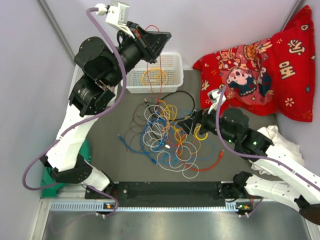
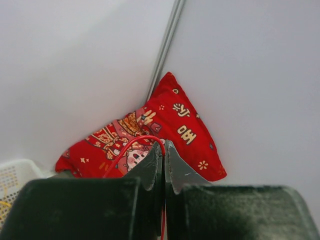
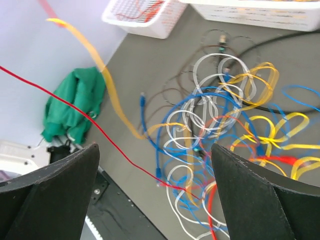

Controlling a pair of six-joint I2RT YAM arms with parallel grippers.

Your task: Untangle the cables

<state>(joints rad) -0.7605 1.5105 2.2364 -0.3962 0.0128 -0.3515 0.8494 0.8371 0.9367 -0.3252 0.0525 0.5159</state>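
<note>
The cables lie in a tangled heap of blue, white, yellow, orange and red loops on the grey mat. My left gripper is raised above the white basket, shut on a thin red cable that loops over its fingertips. This red cable hangs down into the heap. My right gripper hovers well above the heap's right side, open, with nothing between its fingers. In the right wrist view the taut red cable crosses under the right gripper into the tangle.
A white basket at the back holds a yellow-orange cable coil. A red printed cushion fills the back right corner. A black cable curves behind the heap. Green cloth lies left, white cloth right.
</note>
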